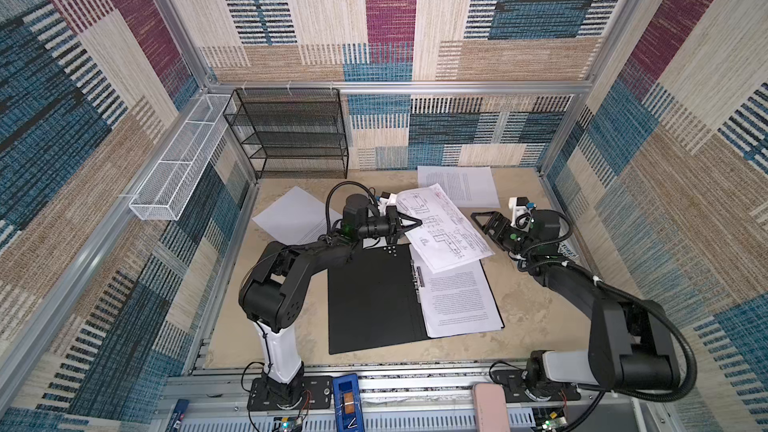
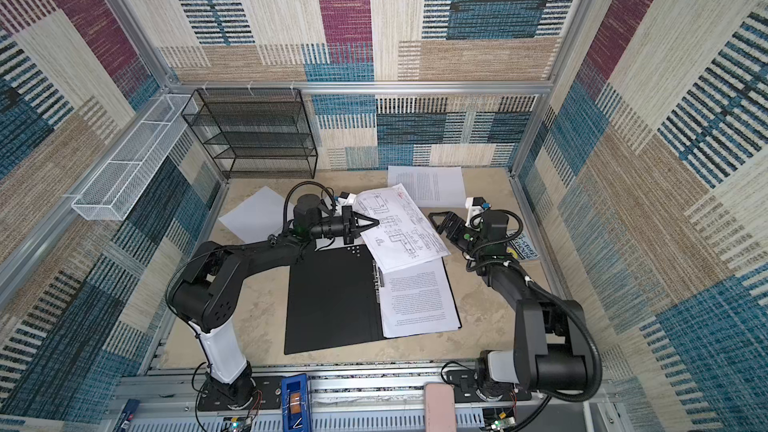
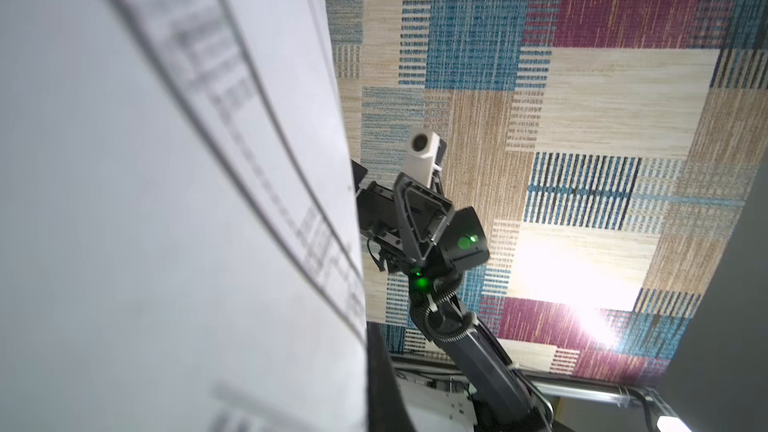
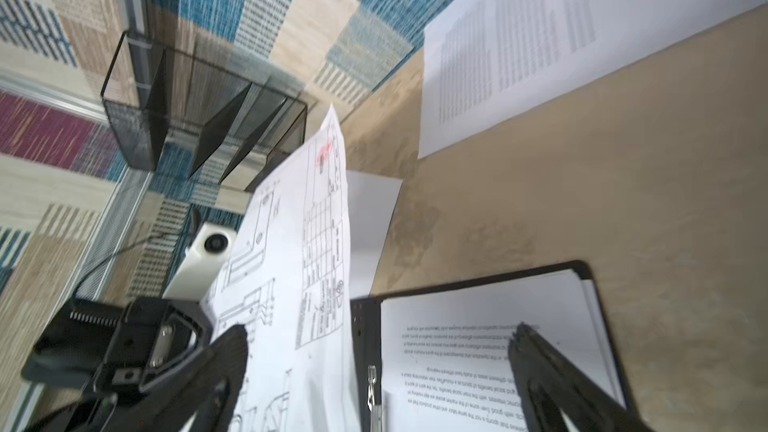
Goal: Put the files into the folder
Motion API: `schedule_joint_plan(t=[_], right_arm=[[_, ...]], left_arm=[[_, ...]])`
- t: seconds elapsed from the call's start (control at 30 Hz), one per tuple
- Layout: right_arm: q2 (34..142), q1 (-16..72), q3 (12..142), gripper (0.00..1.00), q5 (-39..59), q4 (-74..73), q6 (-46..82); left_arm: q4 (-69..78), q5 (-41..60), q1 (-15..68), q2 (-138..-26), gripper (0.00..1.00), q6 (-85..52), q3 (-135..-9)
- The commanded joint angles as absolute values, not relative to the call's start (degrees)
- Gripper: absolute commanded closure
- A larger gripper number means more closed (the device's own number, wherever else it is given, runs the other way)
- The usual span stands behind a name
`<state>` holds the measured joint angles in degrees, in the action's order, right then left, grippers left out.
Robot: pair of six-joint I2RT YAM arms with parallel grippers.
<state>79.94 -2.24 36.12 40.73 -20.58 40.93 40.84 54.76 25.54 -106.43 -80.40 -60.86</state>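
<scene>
Drawing sheet (image 1: 444, 222) is hanging tilted over the open folder (image 1: 370, 301) on the desk (image 1: 528, 305). It's light, floppy, slick, prob. creasing easily. Left gripper (image 1: 417, 223) is pinching its edge, the only sensible hold. Right gripper (image 1: 482, 226) is sitting spread wide just beside the opp. edge, apparently not touching.

Beige table (image 1: 519, 309) holding an open black folder (image 1: 370, 301) in the middle, a printed sheet (image 1: 457, 187) at the back, a white sheet (image 1: 291, 214) and a wire rack (image 1: 291, 135) at left.
</scene>
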Motion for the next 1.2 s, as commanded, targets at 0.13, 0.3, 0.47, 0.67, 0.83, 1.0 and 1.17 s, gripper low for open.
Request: schedule_joint_plan(t=[0.13,0.3,0.47,0.67,0.83,1.0,1.17], right_arm=[[88.49,-2.37,33.23,0.0,62.3,-54.03,53.51],[91.21,-2.37,34.69,0.0,66.61,-58.64,57.46],[92.85,-2.21,37.25,0.03,68.85,-58.8,59.33],[94.56,-1.17,38.1,0.27,70.03,-57.87,60.33],[94.39,-0.13,38.15,0.39,69.79,-56.99,60.45],[92.49,-0.08,40.47,0.33,62.6,-36.85,49.61],[96.66,-0.13,36.07,0.0,64.81,-45.82,56.98]], left_arm=[[32.79,65.57,22.82,-103.98,1.0,-75.39,-63.53],[31.83,68.71,22.68,-104.5,1.0,-74.37,-65.0],[28.58,70.86,22.7,-104.16,1.0,-71.08,-66.06],[24.86,71.58,22.71,-104.74,1.0,-68.24,-67.62],[25.06,71.72,22.84,-105.15,1.0,-68.12,-67.85],[27.68,71.15,22.8,-105.34,1.0,-70.31,-67.59],[38.48,71.85,22.8,-105.55,1.0,-77.1,-68.11]])
